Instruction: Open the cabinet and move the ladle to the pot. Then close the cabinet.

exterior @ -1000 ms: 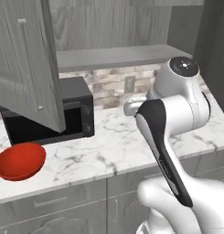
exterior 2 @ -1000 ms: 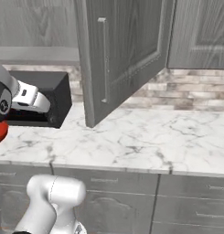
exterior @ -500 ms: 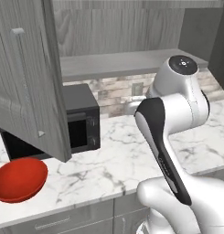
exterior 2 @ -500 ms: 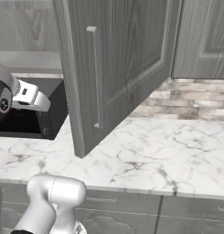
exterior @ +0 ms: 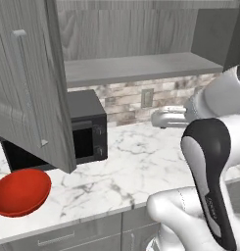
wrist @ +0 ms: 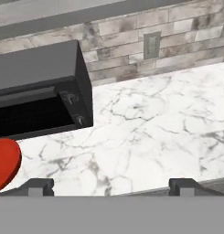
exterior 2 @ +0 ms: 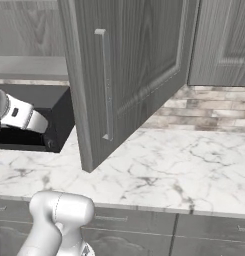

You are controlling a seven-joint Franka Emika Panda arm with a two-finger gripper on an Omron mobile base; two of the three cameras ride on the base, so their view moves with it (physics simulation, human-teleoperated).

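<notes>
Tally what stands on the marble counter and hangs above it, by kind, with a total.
Red bowl: 1
Black microwave: 1
Open cabinet doors: 2
Wall outlet: 1
Total: 5

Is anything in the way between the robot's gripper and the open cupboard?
Nothing visible blocks it. The open gripper hangs above bare marble counter, and the cabinet shelf overhead is uncovered, its doors swung wide to the left and right.
</notes>
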